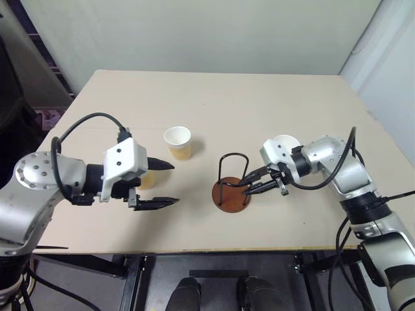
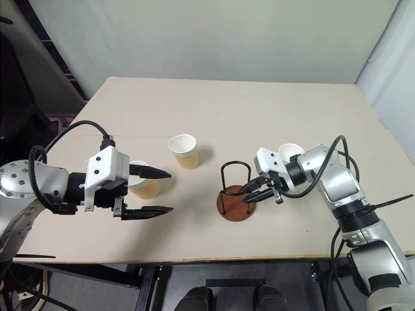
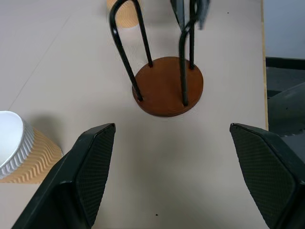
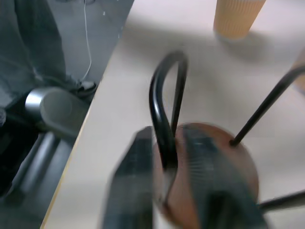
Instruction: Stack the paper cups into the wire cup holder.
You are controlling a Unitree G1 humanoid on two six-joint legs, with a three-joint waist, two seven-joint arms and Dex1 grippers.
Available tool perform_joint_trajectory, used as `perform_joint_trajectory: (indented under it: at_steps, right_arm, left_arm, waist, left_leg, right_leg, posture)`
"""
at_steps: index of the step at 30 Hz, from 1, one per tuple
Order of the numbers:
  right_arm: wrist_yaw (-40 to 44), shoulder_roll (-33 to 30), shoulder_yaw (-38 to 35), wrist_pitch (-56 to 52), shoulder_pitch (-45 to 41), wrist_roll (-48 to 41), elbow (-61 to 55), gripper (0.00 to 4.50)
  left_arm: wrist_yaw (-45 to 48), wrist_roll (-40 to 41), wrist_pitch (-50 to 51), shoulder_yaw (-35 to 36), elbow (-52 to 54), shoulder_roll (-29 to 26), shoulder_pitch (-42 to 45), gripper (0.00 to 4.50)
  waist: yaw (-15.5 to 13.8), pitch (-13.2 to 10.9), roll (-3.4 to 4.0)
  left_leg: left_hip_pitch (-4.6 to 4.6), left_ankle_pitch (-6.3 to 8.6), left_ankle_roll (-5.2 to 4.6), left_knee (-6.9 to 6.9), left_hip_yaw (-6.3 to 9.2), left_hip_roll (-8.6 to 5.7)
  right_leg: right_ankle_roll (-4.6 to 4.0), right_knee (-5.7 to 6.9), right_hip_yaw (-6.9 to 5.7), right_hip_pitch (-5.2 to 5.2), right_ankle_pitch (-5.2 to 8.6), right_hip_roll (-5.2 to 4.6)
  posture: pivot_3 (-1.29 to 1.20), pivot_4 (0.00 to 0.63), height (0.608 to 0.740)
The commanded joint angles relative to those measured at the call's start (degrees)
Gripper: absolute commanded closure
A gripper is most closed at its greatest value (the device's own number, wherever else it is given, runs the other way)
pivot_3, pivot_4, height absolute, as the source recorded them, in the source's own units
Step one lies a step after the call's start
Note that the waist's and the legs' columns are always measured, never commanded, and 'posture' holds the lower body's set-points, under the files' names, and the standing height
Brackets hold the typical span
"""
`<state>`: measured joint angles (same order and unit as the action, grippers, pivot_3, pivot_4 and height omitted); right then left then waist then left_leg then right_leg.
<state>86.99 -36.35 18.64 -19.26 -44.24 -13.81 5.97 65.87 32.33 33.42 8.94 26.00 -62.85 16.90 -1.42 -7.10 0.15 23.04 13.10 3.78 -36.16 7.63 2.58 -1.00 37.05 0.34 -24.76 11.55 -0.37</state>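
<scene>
Paper cups (image 1: 177, 142) and wire cup holder (image 1: 231, 192) carry no readable writing.

White-rimmed, yellow zigzag-ribbed paper cups (image 1: 177, 142); blk wire cup holder (image 1: 232, 183) w/ red-brown base

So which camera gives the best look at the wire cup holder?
The left wrist view: the wire cup holder sits sharp and near, its black loops cut off at the top edge but its round brown base whole. Both eye views show it whole but small, on the table. The right wrist view shows it blurred behind that gripper's fingers.
</scene>
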Motion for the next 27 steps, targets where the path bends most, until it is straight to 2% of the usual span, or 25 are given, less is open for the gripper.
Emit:
perform_joint_trajectory:
  at_steps: [1, 7, 11, 14, 19, 27]
  right_arm:
    - [1.3, -2.09, -0.63, 1.39, -0.91, 0.62, -1.59, 2.25]
    - [3.8, -11.93, -5.13, 7.25, -2.19, 1.69, -2.26, 0.06]
    - [0.22, -16.43, -7.04, 13.86, -7.81, 6.69, 6.44, 0.02]
    - [-1.58, -16.87, -6.07, 17.02, -10.44, 10.27, 12.96, 0.02]
    - [-5.59, -13.17, -2.14, 23.56, -12.89, 17.84, 24.92, 0.02]
    - [-8.64, -6.77, -0.09, 29.04, -16.6, 22.7, 35.26, 0.02]
  left_arm:
    - [-0.22, 0.16, -0.74, 0.73, 1.13, -0.09, 1.17, 0.36]
    - [-0.47, 0.23, -1.93, 1.71, -0.54, 0.51, 3.2, 0.36]
    - [-6.1, 1.83, -1.1, 1.94, -2.69, 6.1, 9.65, 0.36]
    - [-9.08, -0.81, -1.84, -1.35, -3.33, 9.16, 12.53, 0.36]
    - [-11.62, -6.35, -2.96, -7.88, -3.71, 12.26, 14.31, 0.36]
    - [-12.19, -6.9, -2.26, -6.95, -2.87, 12.15, 13.27, 0.36]
  waist:
    - [-0.01, 0.0, 0.0]
    - [-0.24, 0.0, 0.0]
    - [-0.27, -0.01, 0.02]
    - [-0.24, 0.0, 0.0]
    - [-0.06, 0.0, 0.0]
    - [-0.06, -0.05, 0.09]
  left_leg:
    - [0.0, 0.02, 0.02, 0.0, -0.01, 0.02]
    - [0.08, 0.1, 0.02, 0.0, -0.02, 0.01]
    - [0.04, 0.08, 0.01, -0.05, -0.02, 0.02]
    - [-0.15, 0.06, -0.01, -0.03, -0.03, 0.06]
    - [-0.32, 0.07, -0.04, -0.03, -0.05, 0.07]
    - [-0.1, 0.12, -0.03, 0.04, -0.08, 0.13]
  right_leg:
    - [0.0, -0.01, 0.0, 0.0, 0.0, 0.02]
    - [0.05, -0.08, -0.01, 0.0, -0.03, 0.03]
    - [0.1, -0.02, 0.01, 0.0, -0.06, 0.01]
    - [0.24, -0.01, 0.03, 0.16, -0.15, 0.02]
    - [0.65, -0.04, 0.09, 0.29, -0.4, 0.01]
    - [0.69, -0.04, 0.07, 0.02, -0.42, 0.07]
  posture:
    - [0.0, 0.15, 0.74]
    - [0.0, 0.15, 0.74]
    - [0.0, 0.15, 0.74]
    - [0.0, 0.15, 0.74]
    - [0.0, 0.15, 0.74]
    - [0.0, 0.15, 0.74]
